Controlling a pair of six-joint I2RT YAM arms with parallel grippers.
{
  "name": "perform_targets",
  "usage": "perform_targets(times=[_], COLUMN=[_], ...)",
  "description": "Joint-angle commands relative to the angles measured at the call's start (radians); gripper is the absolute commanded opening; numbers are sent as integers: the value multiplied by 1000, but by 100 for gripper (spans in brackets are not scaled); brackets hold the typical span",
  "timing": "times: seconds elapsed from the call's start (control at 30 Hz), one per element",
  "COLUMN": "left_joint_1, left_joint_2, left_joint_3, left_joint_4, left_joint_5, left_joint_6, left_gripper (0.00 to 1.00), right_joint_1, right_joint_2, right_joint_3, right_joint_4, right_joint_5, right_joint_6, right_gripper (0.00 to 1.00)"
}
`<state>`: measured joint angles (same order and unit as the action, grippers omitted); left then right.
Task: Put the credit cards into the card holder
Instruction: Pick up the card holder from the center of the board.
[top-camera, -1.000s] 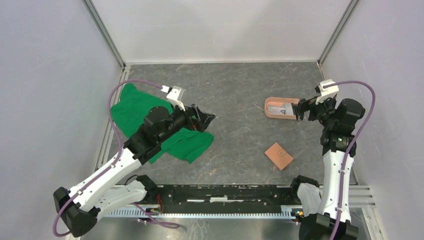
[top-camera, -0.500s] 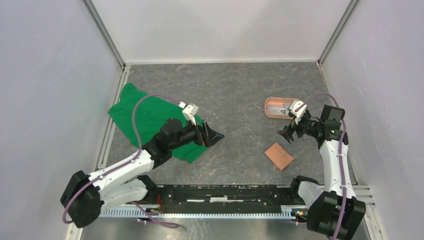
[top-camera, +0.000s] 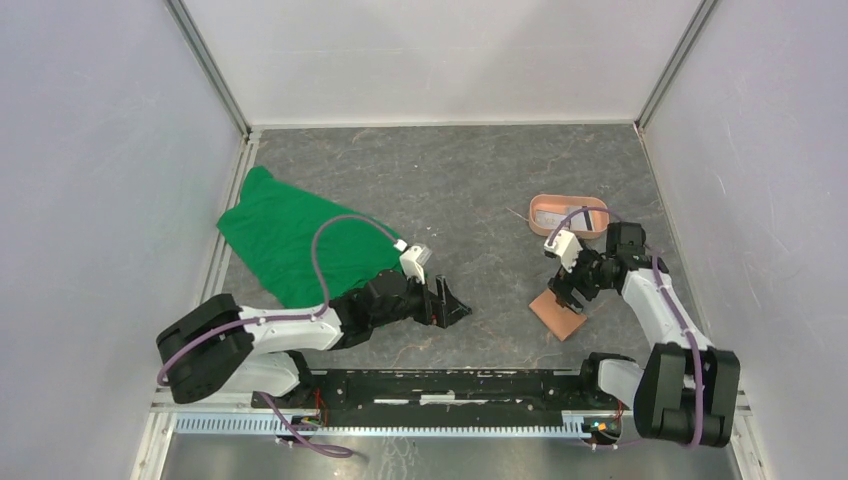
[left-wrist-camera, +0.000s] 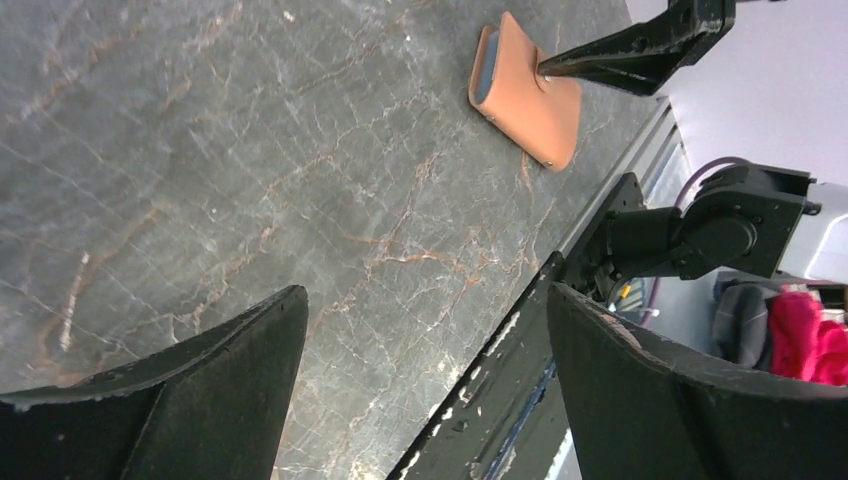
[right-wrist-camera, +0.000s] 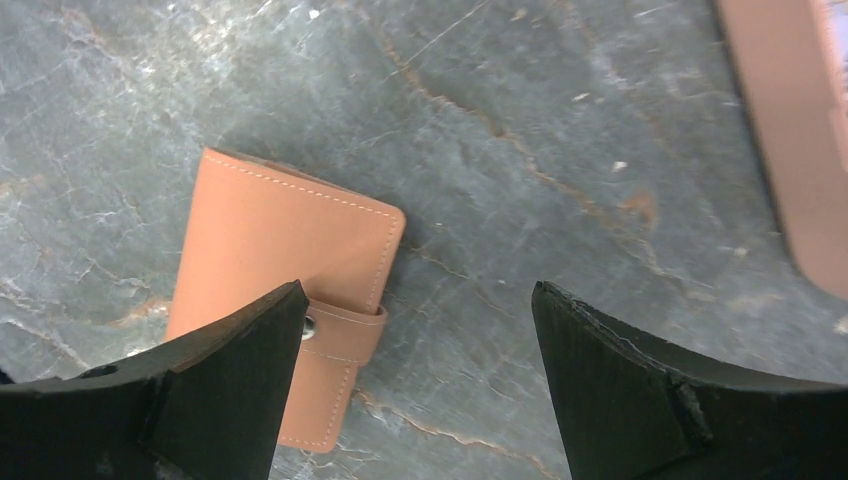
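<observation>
Card holder (right-wrist-camera: 285, 235) closed on table (right-wrist-camera: 560, 120), beneath wide-spread right tool (right-wrist-camera: 418, 300).

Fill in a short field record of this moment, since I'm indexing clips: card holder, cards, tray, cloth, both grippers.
card holder: closed, strap snapped, flat on table
credit cards: pale flat items in tray, probably these
salmon-pink tray: oval, beyond card holder
green cloth: crumpled, left side
left gripper: open, empty, low over bare table
right gripper: open, empty, one finger over card holder's strap
</observation>
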<state>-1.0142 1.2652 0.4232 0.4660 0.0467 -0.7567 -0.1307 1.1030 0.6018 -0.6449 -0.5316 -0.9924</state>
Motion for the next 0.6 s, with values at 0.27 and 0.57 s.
perform_targets(times=[0.27,0.57], left_joint_1=[1,0], left_joint_2=[51,50], left_joint_3=[-55,-93], left_joint_4=[228,266], left_joint_5=[3,-11], left_joint_6=[-173,-212], left_gripper=[91,84], right_joint_1=[22,27], right_joint_2=[191,322], right_joint_3=[74,134], right_joint_4=[-99,-85], right_joint_5=[-109,-155], right_joint_6=[33,137], right_gripper=[83,36])
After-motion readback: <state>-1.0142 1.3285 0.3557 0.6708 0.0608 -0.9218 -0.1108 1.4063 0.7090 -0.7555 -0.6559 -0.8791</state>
